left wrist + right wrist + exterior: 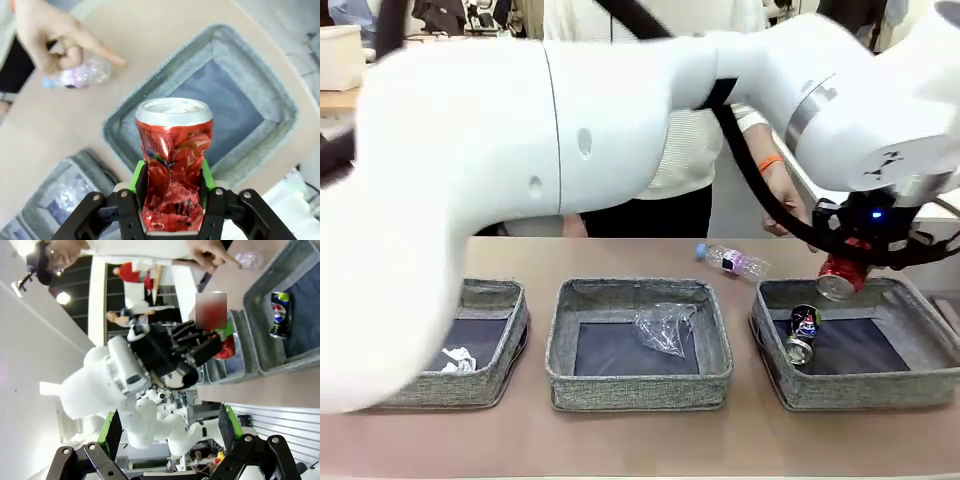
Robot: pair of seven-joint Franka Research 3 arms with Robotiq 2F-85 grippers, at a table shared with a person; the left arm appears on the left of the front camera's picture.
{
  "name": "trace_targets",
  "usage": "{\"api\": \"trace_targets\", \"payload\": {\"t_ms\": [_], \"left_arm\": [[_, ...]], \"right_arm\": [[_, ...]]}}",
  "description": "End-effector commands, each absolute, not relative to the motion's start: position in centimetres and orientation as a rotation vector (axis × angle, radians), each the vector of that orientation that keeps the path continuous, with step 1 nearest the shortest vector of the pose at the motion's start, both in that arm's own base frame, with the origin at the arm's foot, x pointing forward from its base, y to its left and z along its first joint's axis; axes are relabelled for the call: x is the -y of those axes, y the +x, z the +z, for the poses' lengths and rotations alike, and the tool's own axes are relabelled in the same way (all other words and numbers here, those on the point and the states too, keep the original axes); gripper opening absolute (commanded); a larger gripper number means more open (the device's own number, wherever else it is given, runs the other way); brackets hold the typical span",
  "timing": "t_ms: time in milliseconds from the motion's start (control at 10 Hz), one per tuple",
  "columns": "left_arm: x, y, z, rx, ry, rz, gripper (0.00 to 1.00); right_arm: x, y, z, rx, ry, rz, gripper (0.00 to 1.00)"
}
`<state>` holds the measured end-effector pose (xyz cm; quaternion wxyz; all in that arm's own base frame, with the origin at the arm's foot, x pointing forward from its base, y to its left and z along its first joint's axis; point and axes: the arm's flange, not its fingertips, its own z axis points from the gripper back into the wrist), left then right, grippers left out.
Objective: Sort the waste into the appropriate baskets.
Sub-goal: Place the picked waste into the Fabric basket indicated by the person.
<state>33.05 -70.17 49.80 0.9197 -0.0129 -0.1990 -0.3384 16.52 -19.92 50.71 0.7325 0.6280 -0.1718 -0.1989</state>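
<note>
Clamped between my left gripper (171, 197) pads, the crushed red can (172, 160) hangs tilted, probably over the right-hand basket (280, 95) at frame centre; my right gripper (170, 432) gapes empty.

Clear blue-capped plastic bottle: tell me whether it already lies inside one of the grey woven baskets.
No. The clear blue-capped plastic bottle lies on the bare table, behind the grey woven baskets, with a person's hand pointing at it.
</note>
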Motion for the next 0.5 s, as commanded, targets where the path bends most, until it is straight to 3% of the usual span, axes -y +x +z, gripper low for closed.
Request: {"api": "trace_targets", "payload": {"t_ms": [0, 300, 400], "left_arm": [[72.98, 35.91, 52.16, 0.333, -0.011, -0.721, 0.48], [72.71, 36.47, 51.69, 0.298, -0.015, -0.715, 0.48], [72.59, 36.51, 51.53, 0.280, -0.021, -0.718, 0.58]], "right_arm": [[20.09, 16.39, 50.90, 0.387, 1.395, -0.421, 1.00], [20.09, 16.39, 50.90, 0.387, 1.395, -0.421, 1.00], [20.09, 16.39, 50.90, 0.387, 1.395, -0.421, 1.00]]}}
